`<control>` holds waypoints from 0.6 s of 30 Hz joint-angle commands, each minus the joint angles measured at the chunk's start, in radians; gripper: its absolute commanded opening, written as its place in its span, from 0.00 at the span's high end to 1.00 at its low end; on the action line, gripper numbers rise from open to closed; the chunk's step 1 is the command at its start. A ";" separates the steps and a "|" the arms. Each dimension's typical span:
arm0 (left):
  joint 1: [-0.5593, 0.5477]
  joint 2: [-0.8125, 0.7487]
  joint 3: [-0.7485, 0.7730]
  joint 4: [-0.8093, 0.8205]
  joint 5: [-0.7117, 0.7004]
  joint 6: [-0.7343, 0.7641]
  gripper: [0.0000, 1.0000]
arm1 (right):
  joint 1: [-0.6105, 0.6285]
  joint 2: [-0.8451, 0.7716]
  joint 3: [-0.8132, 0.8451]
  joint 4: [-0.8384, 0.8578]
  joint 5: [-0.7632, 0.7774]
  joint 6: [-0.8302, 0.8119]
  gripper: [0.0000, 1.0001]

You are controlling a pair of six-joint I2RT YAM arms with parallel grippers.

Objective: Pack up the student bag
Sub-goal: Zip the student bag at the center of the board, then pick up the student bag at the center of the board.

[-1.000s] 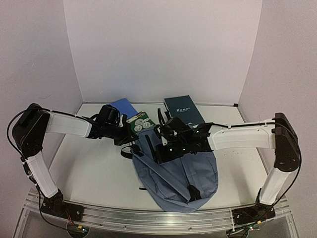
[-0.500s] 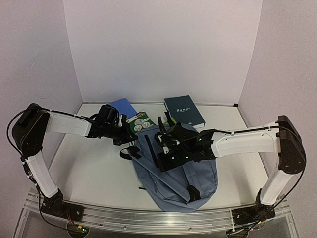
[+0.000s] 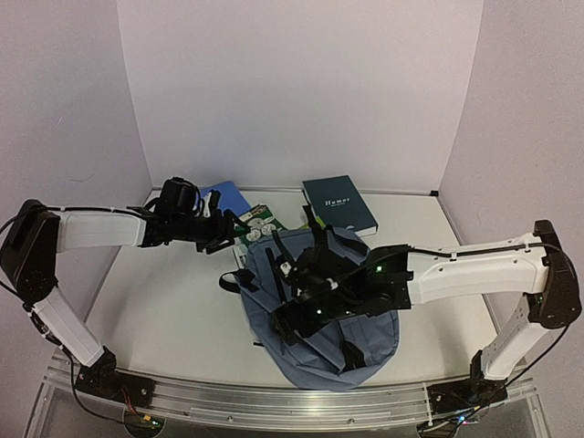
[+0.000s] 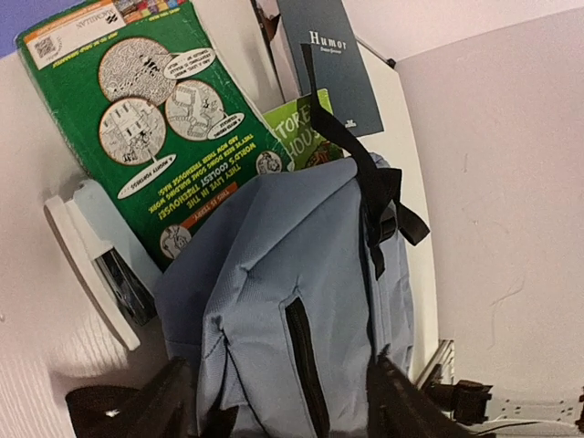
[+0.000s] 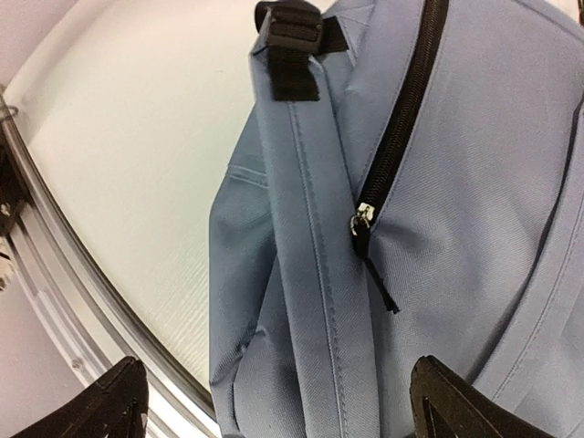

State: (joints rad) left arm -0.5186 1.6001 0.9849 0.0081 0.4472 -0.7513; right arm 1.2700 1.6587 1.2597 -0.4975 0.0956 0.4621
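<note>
Your left gripper had drawn back from the far left corner of the slate-blue soft fabric backpack toward the far left of the table. Your right gripper had reached in over the backpack's middle. Both had let go, jaws spread with nothing between them.

The backpack lay flat at the table's near centre, its top end overlapping the green paperback with round cartoon panels.

Trouble ahead, I'd judge: the black zipper looked closed, so pushing a book in would only shove the limp fabric. The black webbing strap could also snag a finger.

From above, your right arm hid the main opening, and the bright blue book was partly covered. Both wrist views cut off all of the jaws but the fingertips.
</note>
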 commanded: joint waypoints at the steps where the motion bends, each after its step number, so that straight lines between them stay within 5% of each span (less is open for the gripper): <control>1: 0.001 -0.074 -0.061 -0.041 -0.038 0.007 0.24 | 0.078 0.090 0.085 -0.083 0.169 -0.028 0.02; 7: 0.022 -0.114 -0.115 -0.023 -0.058 -0.033 0.11 | 0.136 0.227 0.152 -0.121 0.281 0.045 0.02; 18: 0.059 -0.209 -0.164 -0.069 -0.063 -0.035 0.06 | 0.157 0.441 0.215 -0.190 0.489 0.243 0.05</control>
State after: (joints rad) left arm -0.4785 1.4603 0.8422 -0.0434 0.3973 -0.7851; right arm 1.4212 2.0285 1.4426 -0.6204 0.4456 0.5972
